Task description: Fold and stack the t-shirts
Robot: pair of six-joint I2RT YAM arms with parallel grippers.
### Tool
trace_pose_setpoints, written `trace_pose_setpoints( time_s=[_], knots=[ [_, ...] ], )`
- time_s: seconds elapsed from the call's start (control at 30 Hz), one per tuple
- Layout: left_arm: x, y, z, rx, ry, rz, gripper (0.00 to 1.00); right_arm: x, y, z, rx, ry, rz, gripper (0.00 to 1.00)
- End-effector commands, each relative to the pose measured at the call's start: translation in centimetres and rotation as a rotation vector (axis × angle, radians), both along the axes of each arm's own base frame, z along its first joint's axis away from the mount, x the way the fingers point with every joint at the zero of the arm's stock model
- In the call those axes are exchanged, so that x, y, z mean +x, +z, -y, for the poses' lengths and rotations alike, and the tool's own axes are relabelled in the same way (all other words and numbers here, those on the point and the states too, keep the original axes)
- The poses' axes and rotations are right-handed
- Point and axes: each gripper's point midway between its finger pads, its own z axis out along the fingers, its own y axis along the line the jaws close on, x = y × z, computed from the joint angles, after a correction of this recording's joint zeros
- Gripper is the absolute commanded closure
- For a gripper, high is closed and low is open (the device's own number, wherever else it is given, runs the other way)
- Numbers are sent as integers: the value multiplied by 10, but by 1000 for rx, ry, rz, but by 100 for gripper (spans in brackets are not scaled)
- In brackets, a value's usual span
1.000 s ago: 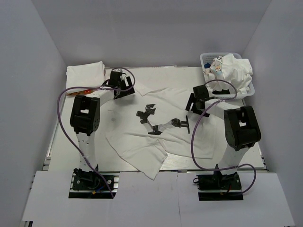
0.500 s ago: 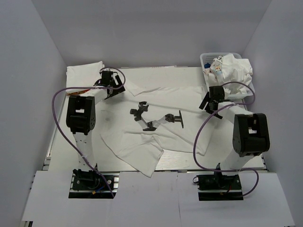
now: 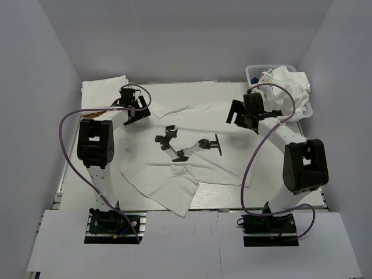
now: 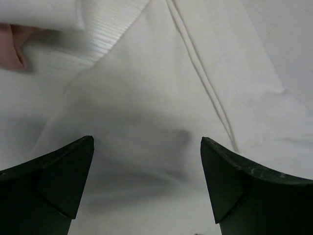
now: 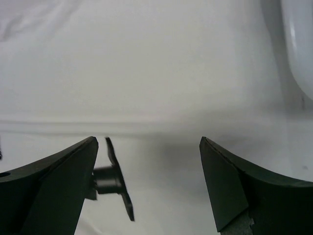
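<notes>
A white t-shirt (image 3: 192,157) with a black chest print (image 3: 186,142) lies spread across the table. My left gripper (image 3: 132,106) is open and hovers over the shirt's far-left part, near a seam (image 4: 205,83). Its jaws (image 4: 146,139) hold nothing. My right gripper (image 3: 239,116) is open over the shirt's far-right part. Between its jaws (image 5: 148,139) I see bare white cloth, and a piece of the black print (image 5: 115,181) by the left finger. More white t-shirts (image 3: 288,87) are heaped in the basket. A white cloth (image 3: 104,90) lies at the far left.
The white lattice basket (image 3: 254,71) stands at the far right corner; its rim shows in the right wrist view (image 5: 298,44). A small orange-red object (image 3: 93,114) lies by the left arm. The shirt's lower corner (image 3: 177,203) hangs over the near table edge.
The left gripper has moved left along the far side. The right gripper swung right, then back toward the far middle. The shirt has shifted left and lies flatter.
</notes>
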Motion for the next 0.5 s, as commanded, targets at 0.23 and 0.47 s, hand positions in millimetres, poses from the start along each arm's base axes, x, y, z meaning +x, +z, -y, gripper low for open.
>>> trace_pose_setpoints(
  time_s=[0.23, 0.47],
  knots=[
    [-49, 34, 36, -131, -135, 55, 0, 22, -29, -37, -8, 87, -62, 10],
    [-41, -8, 53, -181, -163, -32, 0, 26, -69, -34, -58, 47, -152, 10]
  ],
)
